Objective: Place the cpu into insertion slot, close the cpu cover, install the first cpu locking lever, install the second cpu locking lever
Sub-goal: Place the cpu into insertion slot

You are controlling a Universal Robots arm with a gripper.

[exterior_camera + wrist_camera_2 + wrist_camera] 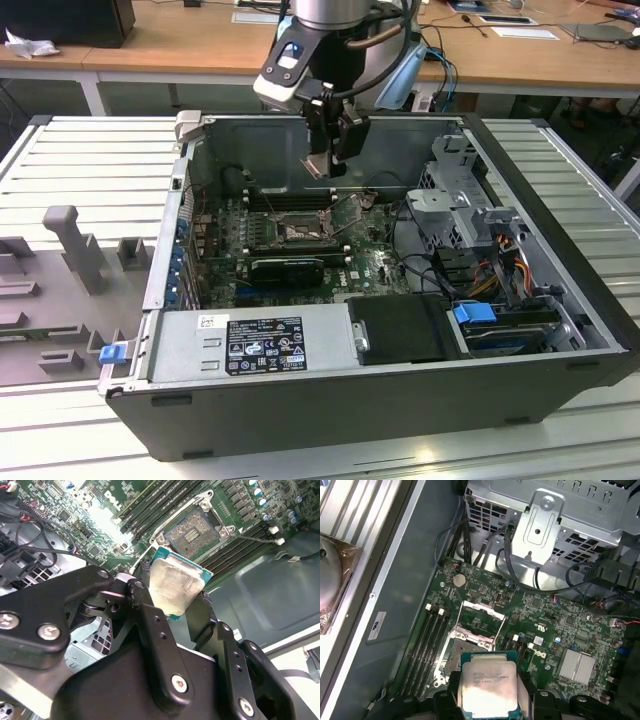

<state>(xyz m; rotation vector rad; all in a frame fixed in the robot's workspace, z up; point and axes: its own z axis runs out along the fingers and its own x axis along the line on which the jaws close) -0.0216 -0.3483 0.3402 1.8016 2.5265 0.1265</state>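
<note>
Hovering over the open computer case [400, 400], the gripper [325, 160] has its jaws clamped on the cpu [316, 165] by two opposite edges; in both wrist views the chip [175, 585] [488, 682] shows its silver top; the insertion slot [298, 232] [192, 532] [467, 644] lies below on the green board, toward the exterior view's left, its centre bare, apart from the cpu.

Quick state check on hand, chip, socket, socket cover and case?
hand: shut on the chip
chip: held in the air above the board, not seated
socket: empty, uncovered
socket cover: swung up, open
case: lying on its side, open on top, board exposed
</note>
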